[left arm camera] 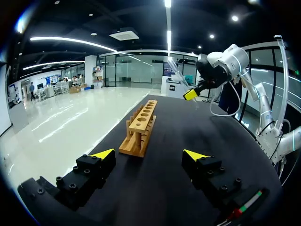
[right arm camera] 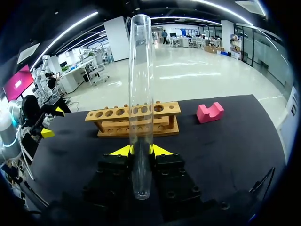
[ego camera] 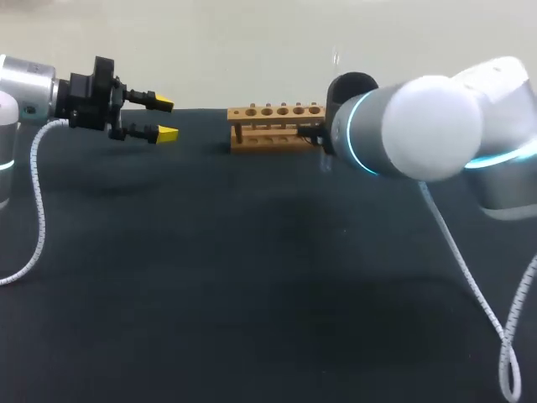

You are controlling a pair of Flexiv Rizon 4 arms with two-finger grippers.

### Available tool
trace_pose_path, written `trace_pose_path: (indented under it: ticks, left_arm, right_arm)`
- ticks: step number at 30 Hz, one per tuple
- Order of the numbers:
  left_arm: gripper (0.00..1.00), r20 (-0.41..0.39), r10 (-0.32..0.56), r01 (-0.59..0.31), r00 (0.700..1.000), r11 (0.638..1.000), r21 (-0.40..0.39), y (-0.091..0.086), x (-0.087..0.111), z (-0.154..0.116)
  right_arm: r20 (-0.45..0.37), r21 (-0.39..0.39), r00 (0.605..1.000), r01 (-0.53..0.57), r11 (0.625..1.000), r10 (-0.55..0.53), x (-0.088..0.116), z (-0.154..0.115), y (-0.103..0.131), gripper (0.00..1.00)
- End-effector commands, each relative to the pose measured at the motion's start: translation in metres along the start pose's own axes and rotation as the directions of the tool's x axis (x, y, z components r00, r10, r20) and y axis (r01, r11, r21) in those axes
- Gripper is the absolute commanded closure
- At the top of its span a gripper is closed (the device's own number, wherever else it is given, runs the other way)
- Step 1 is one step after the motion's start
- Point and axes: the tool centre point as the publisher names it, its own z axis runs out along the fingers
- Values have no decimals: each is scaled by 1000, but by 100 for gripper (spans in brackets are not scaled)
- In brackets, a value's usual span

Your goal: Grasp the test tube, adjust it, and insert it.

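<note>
A clear glass test tube stands upright between the yellow tips of my right gripper, which is shut on its lower part. Just ahead of it lies the wooden rack with a row of holes, all without tubes. In the head view the rack sits at the table's far edge, and my right arm hides its own gripper. My left gripper hovers open and holds nothing, well left of the rack. From the left wrist, the rack lies ahead of the open gripper, with the right gripper and tube beyond it.
A pink block lies on the black table beside the rack's end. White cables hang from both arms, one at the left and one at the right.
</note>
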Motion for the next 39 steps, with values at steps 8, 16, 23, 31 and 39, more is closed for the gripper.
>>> trace_pose_path:
  ticks: [8,16,23,31,39]
  left_arm:
    - [0,3,2,-2,1000,1000,-1,0,1,0]
    - [0,3,2,-2,1000,1000,-1,0,1,0]
    - [0,3,2,-2,1000,1000,-1,0,1,0]
    - [0,3,2,-2,1000,1000,-1,0,1,0]
    - [0,3,2,-2,1000,1000,-1,0,1,0]
  right_arm:
    - [16,-43,1000,-3,999,4,1,-10,0,100]
    - [16,-43,1000,-3,999,4,1,-10,0,100]
    - [16,-43,1000,-3,999,4,1,-10,0,100]
    - [16,-43,1000,-3,999,4,1,-10,0,100]
    - [82,-32,997,-6,999,8,-6,-6,3,100]
